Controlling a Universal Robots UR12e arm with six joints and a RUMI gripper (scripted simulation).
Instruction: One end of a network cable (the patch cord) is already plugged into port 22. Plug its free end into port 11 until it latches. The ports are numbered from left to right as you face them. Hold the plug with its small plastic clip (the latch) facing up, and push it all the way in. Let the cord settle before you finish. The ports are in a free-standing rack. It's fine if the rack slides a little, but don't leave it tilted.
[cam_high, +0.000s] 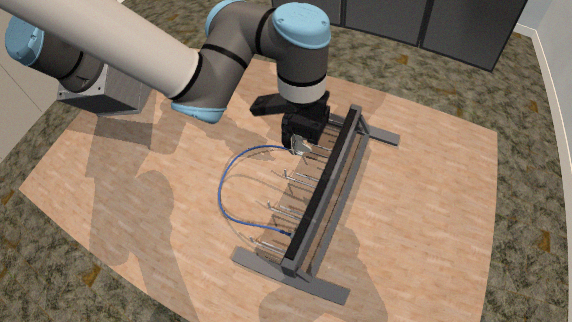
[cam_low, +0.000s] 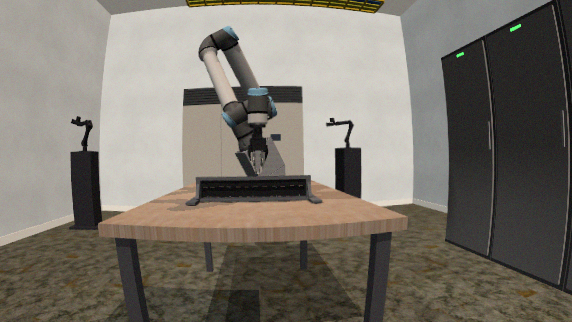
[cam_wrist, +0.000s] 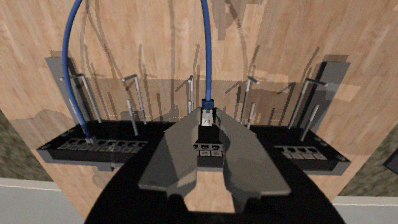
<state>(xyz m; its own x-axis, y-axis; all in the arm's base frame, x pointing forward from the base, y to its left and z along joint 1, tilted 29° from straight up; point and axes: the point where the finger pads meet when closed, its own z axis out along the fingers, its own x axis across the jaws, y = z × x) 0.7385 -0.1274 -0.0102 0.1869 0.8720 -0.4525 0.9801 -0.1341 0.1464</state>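
Observation:
The rack (cam_high: 327, 175) (cam_low: 252, 178) (cam_wrist: 100, 146) stands upright on the wooden table, its black port panel facing the arm. A blue patch cord (cam_high: 222, 185) (cam_wrist: 206, 50) arcs over the table. Its far end is plugged in near one end of the panel (cam_high: 289, 233) (cam_wrist: 90, 138). My gripper (cam_high: 300, 143) (cam_low: 257, 167) (cam_wrist: 207, 108) is shut on the cord's free plug (cam_high: 297, 153) (cam_wrist: 204, 116). It holds the plug close in front of the middle ports, a little above the table. I cannot tell whether the plug touches a port or which way the latch faces.
Thin metal cable-guide bars (cam_high: 300, 177) (cam_wrist: 135, 100) stick out of the rack's front on both sides of the gripper. The rack's grey feet (cam_high: 300, 282) lie flat on the table. Black cabinets (cam_low: 505, 140) and two pedestals (cam_low: 85, 185) (cam_low: 347, 170) stand beyond the table.

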